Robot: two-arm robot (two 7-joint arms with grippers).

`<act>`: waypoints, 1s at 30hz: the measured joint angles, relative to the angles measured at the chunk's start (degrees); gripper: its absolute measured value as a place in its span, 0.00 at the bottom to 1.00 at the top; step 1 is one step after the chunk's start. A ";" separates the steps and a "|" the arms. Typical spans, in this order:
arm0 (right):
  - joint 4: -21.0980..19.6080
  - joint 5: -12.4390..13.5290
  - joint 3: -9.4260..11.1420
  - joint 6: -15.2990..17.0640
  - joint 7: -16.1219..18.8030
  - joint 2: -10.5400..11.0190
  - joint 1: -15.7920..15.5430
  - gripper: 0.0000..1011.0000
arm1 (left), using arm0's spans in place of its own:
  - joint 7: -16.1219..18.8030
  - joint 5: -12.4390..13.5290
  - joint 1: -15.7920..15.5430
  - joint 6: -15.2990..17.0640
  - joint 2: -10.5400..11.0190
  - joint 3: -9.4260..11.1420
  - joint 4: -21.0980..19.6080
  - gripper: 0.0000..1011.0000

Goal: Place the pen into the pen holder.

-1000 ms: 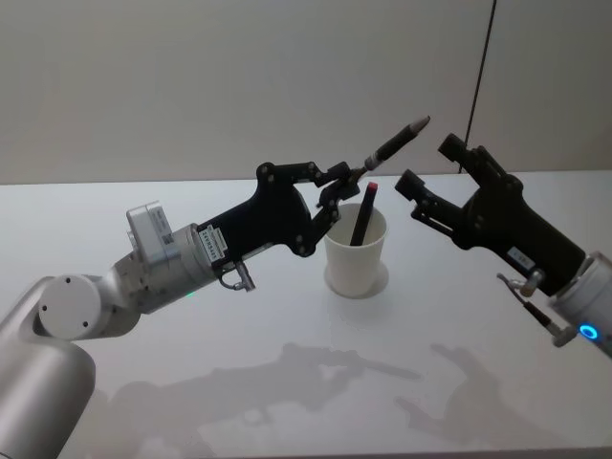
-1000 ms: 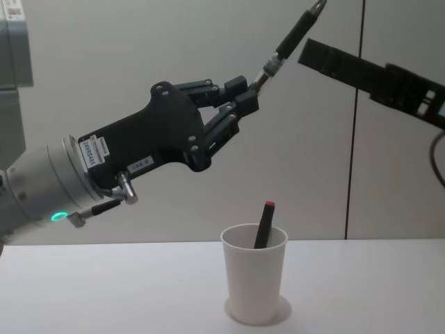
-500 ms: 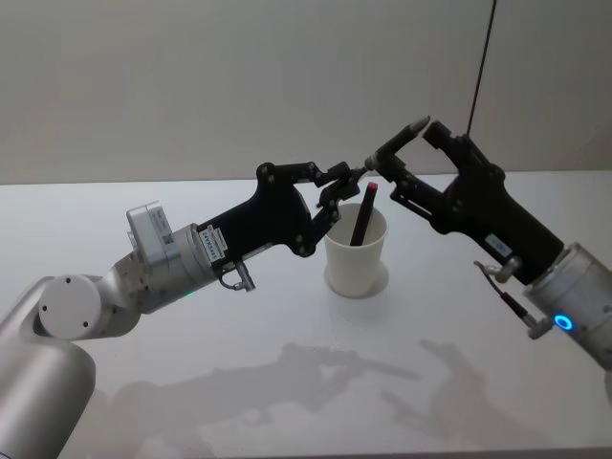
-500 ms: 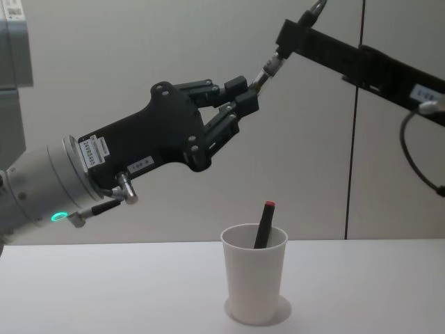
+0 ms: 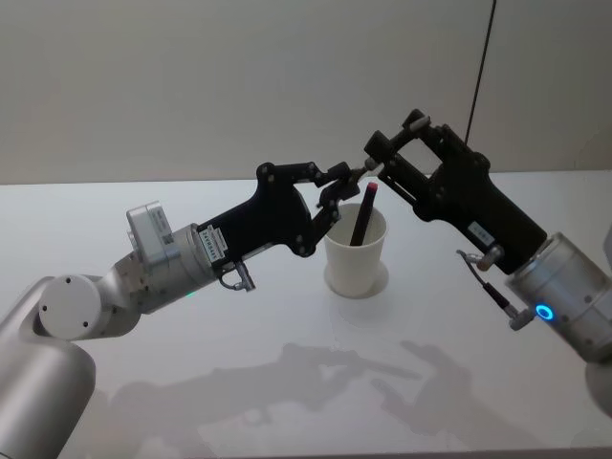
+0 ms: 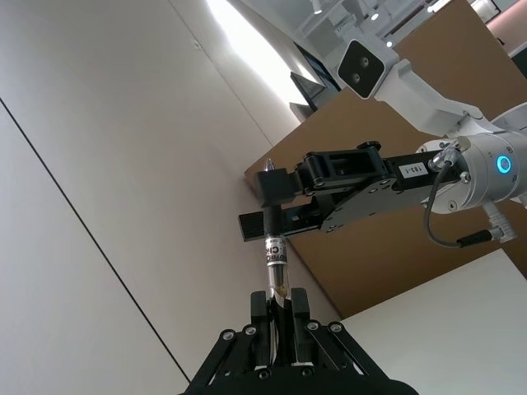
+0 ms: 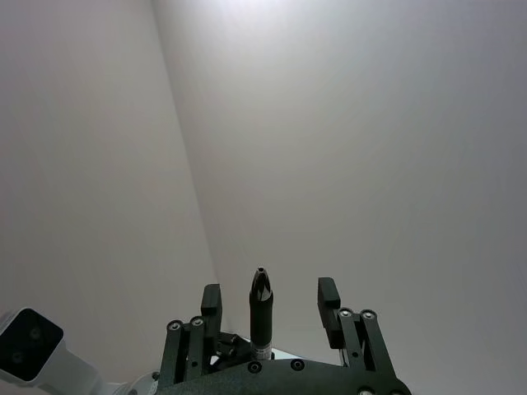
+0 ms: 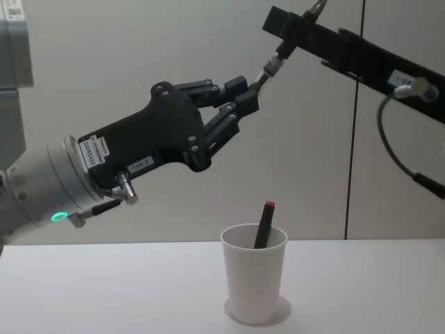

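White table point(image 5: 143, 382): pen holder point(image 5: 356, 256); above it, pen point(image 8: 274, 59) slanting, lower end pinched by left gripper point(image 8: 245, 96), upper end between right gripper point(image 7: 270, 306)'s spread fingers.

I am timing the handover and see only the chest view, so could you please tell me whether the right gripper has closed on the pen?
Observer: Not yet; in the right wrist view the pen stands inside the open right gripper, with a gap on each side.
Operator: Thank you. Is the left gripper holding it?
Observer: Yes; the left wrist view shows the left gripper shut on the pen's lower end.
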 joint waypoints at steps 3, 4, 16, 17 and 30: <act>0.06 -0.02 -0.36 0.01 -0.42 -0.21 0.20 0.65 | 0.00 0.00 0.00 0.00 0.00 0.00 0.00 0.17; 0.06 -0.03 -0.43 0.02 -0.50 -0.24 0.23 0.63 | 0.00 0.00 0.00 0.00 0.00 0.00 0.00 0.17; 0.00 -0.24 -1.27 0.13 -1.90 -0.57 0.54 0.27 | 0.01 0.00 0.00 0.00 0.00 0.00 0.00 0.17; -0.04 -0.27 -1.35 0.13 -2.09 -0.59 0.56 0.22 | 0.00 0.00 0.00 0.00 0.00 0.00 0.00 0.17; -0.20 -0.48 -1.89 -0.31 -3.61 -0.59 0.86 0.12 | 0.03 0.00 0.00 0.00 0.00 0.00 0.00 0.33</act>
